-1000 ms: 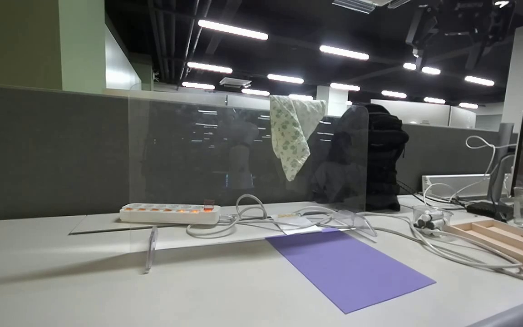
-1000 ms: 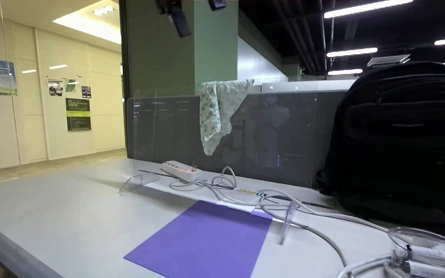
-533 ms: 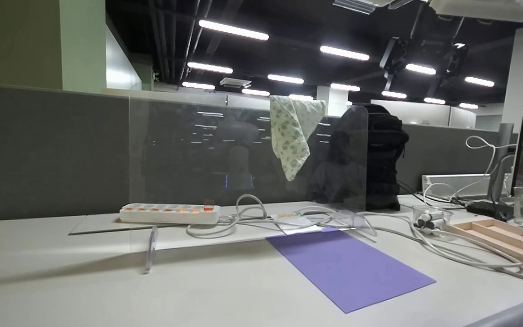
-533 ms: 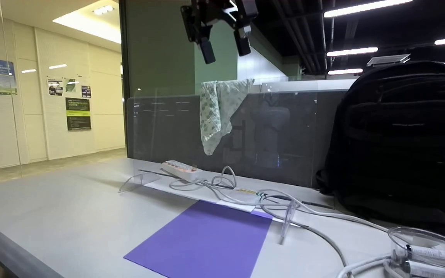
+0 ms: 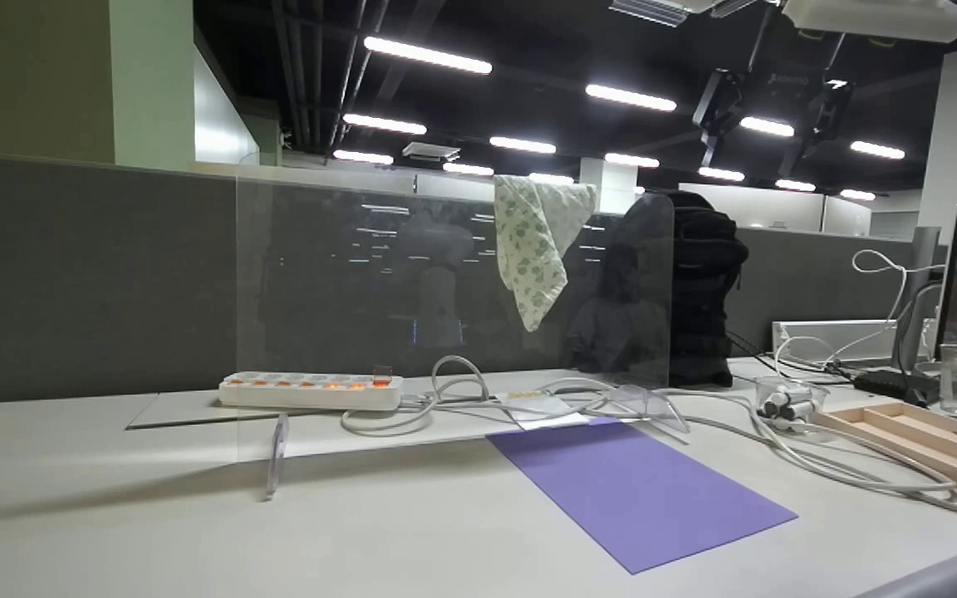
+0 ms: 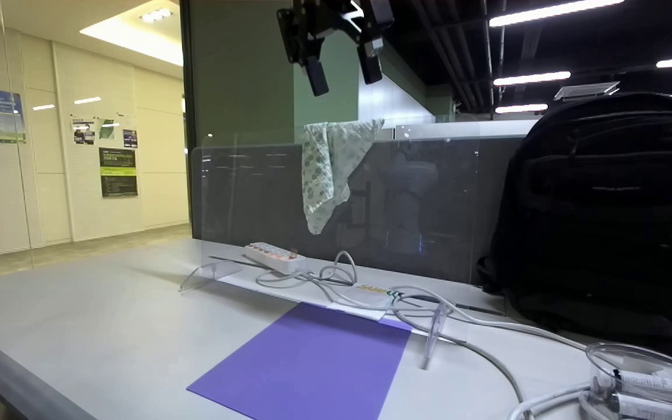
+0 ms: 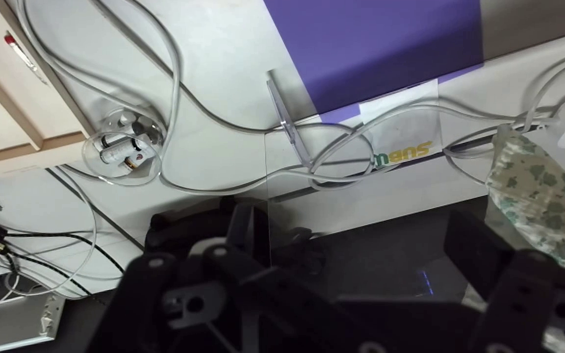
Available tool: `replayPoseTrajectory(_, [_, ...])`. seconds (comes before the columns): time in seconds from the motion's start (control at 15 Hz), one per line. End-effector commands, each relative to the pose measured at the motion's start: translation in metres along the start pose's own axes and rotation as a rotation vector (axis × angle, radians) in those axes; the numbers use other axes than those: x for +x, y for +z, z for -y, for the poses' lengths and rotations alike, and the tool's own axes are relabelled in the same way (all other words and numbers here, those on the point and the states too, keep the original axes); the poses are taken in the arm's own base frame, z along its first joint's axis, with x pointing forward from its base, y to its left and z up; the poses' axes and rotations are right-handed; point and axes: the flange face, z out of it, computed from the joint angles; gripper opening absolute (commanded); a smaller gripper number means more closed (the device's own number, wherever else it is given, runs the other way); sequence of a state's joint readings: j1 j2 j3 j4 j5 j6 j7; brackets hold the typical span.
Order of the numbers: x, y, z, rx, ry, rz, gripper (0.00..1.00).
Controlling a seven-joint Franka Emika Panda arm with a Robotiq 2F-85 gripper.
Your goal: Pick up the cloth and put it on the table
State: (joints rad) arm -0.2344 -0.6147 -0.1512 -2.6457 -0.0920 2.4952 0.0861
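The cloth (image 5: 531, 249) is pale greenish-white with a leaf-like pattern. It hangs in folds over the top edge of a clear upright panel (image 5: 321, 307), above the light grey-white table (image 5: 362, 531). The cloth also shows in an exterior view (image 6: 317, 175) and at the right of the wrist view (image 7: 540, 191). My gripper (image 5: 749, 158) is open and empty, with its fingers pointing down. In an exterior view the gripper (image 6: 345, 77) appears just above the cloth. In the wrist view the cloth lies beyond the right finger of the gripper (image 7: 351, 235), not between the fingers.
A flat purple mat (image 5: 645, 490) lies in front of the panel. A white power strip (image 5: 311, 394) and grey cables (image 5: 462, 390) lie behind it. A black backpack (image 5: 703, 291), a clear cup of small bottles (image 5: 786, 403) and a wooden tray (image 5: 935, 440) are to one side.
My gripper has come down, moving left in an exterior view and right in another. It has hardly moved in the last half second. The cloth hangs unchanged.
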Motion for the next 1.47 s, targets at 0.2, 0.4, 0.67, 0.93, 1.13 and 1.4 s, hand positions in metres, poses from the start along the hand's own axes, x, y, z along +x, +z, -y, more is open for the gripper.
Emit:
replayPoseTrajectory(0.2, [0.015,0.034,0.058,0.137,-0.300,0.034,1.00])
replayPoseTrajectory(0.4, [0.027,0.055,0.084,0.195,-0.442,0.039,1.00])
replayPoseTrajectory(0.67, [0.056,0.071,0.096,0.214,-0.565,0.006,1.00])
replayPoseTrajectory(0.93, [0.075,0.087,0.103,0.224,-0.634,-0.042,1.00])
replayPoseTrajectory(1.13, [0.076,0.101,0.114,0.202,-0.639,-0.137,1.00])
replayPoseTrajectory(1.4, [0.075,0.114,0.133,0.192,-0.636,-0.224,1.00])
